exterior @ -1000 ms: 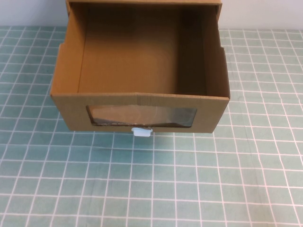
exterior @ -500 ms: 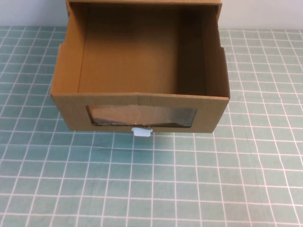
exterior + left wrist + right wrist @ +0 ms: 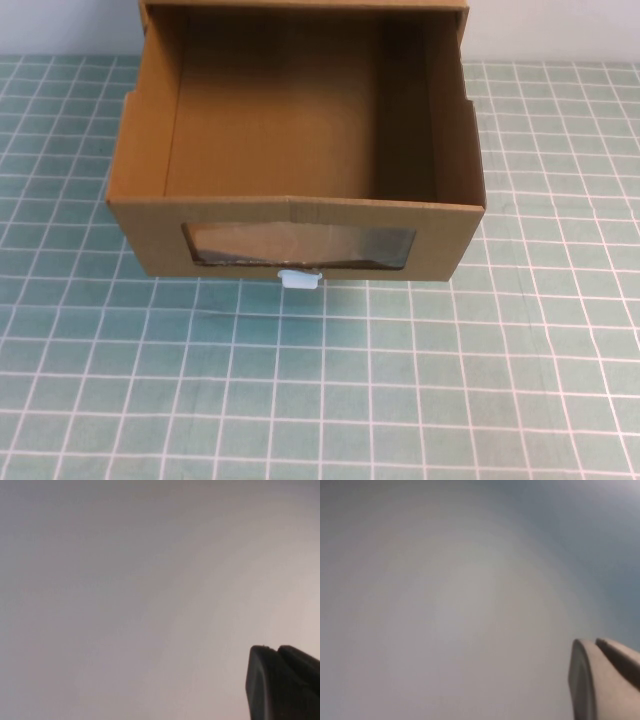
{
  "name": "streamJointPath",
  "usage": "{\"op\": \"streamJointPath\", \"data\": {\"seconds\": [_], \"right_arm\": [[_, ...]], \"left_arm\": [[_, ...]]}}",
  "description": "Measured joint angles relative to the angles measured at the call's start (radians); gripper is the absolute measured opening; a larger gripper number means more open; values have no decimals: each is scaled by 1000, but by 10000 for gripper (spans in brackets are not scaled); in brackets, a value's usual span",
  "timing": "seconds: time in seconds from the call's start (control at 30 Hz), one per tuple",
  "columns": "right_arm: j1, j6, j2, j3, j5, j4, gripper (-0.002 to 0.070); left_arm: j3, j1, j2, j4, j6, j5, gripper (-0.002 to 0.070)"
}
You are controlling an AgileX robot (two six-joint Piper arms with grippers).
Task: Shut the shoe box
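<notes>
Neither arm shows in the high view, and both are moving upward, clear of the worktop (image 3: 400, 400): the left hand (image 3: 282, 682) appears only as a dark tip against a blank pale background in its wrist view, and the right hand (image 3: 605, 677) as a pale tip in the same way. In each, the two fingertips sit pressed together, nothing between them, so both hands read as closed and empty. Nearest the robot, the green gridded worktop lies bare. Beyond it, about centre, sits the shoe box (image 3: 300, 150), its front panel facing the robot. White pull tab (image 3: 300, 279) just below the clear window (image 3: 300, 246), which looks a bit crumpled. Brown cardboard, drawer slid well out toward the robot, interior open and apparently empty. Its far end tucks under the outer sleeve (image 3: 300, 5) at the back edge of view. Judgement: nothing started; closing means pushing the front panel straight back into the sleeve.
</notes>
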Motion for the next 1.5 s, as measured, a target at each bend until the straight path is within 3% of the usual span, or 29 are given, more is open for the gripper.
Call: {"op": "streamJointPath", "data": {"seconds": [0.1, 0.23, 0.37, 0.67, 0.87, 1.0, 1.13, 1.27, 1.37, 1.5], "right_arm": [[0, 30, -2, 0, -114, 4, -14], [0, 210, -2, -45, -125, 2, -14], [0, 338, -2, -205, 22, -39, -14], [0, 362, 145, -582, 242, -74, -14], [0, 362, 346, -766, 641, -74, -14], [0, 362, 432, -788, 811, -143, -14], [0, 348, 463, -788, 855, -321, -14], [0, 345, 463, -788, 888, -361, -14], [0, 345, 463, -788, 909, -346, -14], [0, 345, 480, -788, 944, -262, -15]], "left_arm": [[-2, 0, -1, 0, -59, -101, -3], [-95, 0, -2, -1, -109, -84, -3], [-282, 0, -3, -1, -127, 114, -3], [-746, 0, 247, 3, -133, 667, -3], [-963, 0, 508, 10, -129, 1126, -3], [-975, 0, 617, 40, -103, 1227, -3], [-975, 0, 687, 42, -101, 1246, -3], [-977, 0, 766, 17, -91, 1250, -3], [-988, 0, 839, -70, 37, 1254, -3], [-1055, 0, 964, -371, 394, 1286, -3]]}}
